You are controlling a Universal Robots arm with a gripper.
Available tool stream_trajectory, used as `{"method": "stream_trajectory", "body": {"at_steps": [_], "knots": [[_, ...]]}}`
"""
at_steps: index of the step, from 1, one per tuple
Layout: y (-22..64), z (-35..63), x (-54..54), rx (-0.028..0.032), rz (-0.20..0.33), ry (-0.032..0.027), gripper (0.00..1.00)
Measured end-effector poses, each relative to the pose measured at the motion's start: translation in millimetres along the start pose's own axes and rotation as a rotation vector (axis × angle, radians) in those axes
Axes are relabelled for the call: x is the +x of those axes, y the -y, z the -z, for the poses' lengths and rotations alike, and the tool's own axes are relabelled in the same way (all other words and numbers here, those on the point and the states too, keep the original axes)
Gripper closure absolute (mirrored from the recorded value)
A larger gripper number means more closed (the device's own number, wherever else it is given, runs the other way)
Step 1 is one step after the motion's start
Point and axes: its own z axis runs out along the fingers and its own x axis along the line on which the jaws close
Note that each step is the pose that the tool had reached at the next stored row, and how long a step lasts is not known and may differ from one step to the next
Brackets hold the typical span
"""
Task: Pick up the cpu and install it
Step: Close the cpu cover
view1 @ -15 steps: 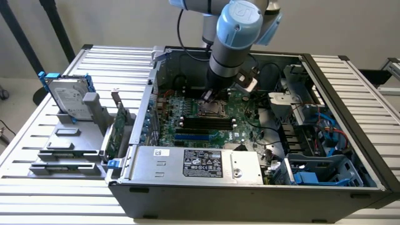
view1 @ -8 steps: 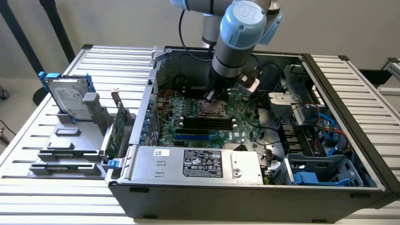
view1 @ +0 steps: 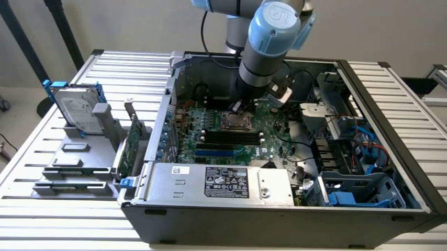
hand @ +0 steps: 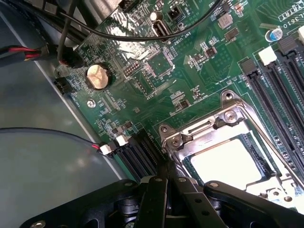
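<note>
Your end effector point(hand: 166, 183) is hanging inside the open case point(view1: 363, 94), its fingers point(hand: 154, 199) pressed together with nothing between them, just above the edge of the socket point(hand: 228, 156). The cpu point(hand: 225, 164) is lying flat in that socket on the green board point(hand: 156, 66), its bright top showing inside the metal frame point(hand: 190, 133). In the exterior view you are seeing the arm point(view1: 269, 47) reaching down over the middle of the board, and a hard drive point(view1: 77, 112) is standing in a rack on the desk point(view1: 125, 68), well apart at the exterior view's left.
</note>
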Motion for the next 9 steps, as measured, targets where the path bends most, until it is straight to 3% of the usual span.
{"method": "stream_trajectory", "body": {"at_steps": [9], "knots": [[-1.4, 0.2, 0.2, 0.0125, -0.001, -0.0107, 0.89]]}}
